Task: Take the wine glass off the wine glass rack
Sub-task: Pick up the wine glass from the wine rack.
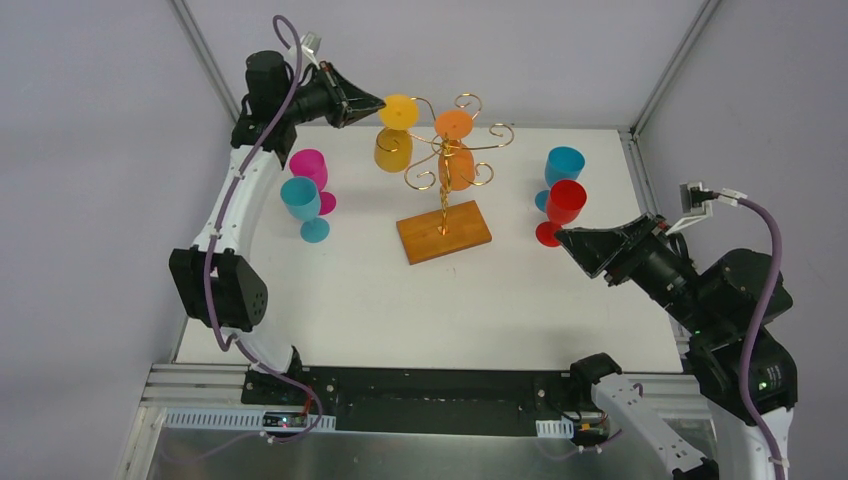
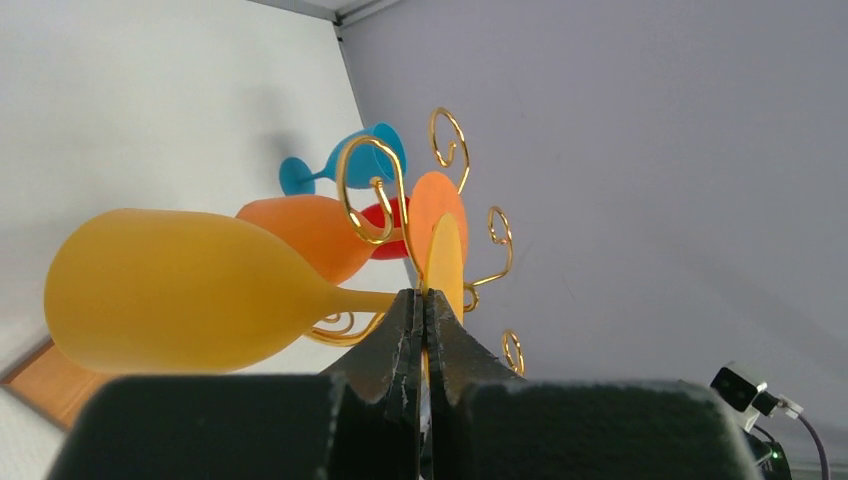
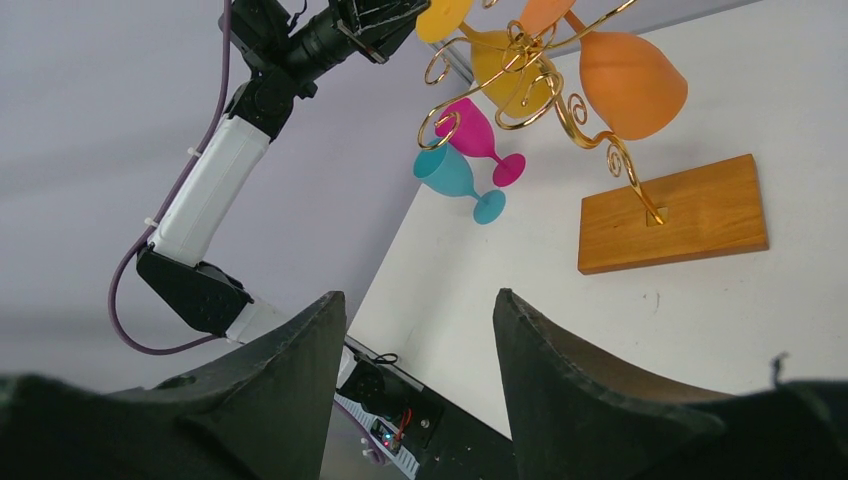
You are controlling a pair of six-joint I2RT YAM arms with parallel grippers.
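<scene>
The left pincer [image 2: 422,297] was pressed together on the foot rim of the yellow wine glass [image 2: 180,290], hung inverted on the wine glass rack [image 1: 443,210] at mid-table. The right pincer [image 3: 418,296] was spread, empty, near a red glass [image 1: 565,203].

Bright, even light; soft shadows

Bare table [image 1: 400,310] lay before the rack [image 1: 443,232]; left glasses [image 1: 300,197] and right glasses [image 1: 566,202] hemmed its sides.
</scene>
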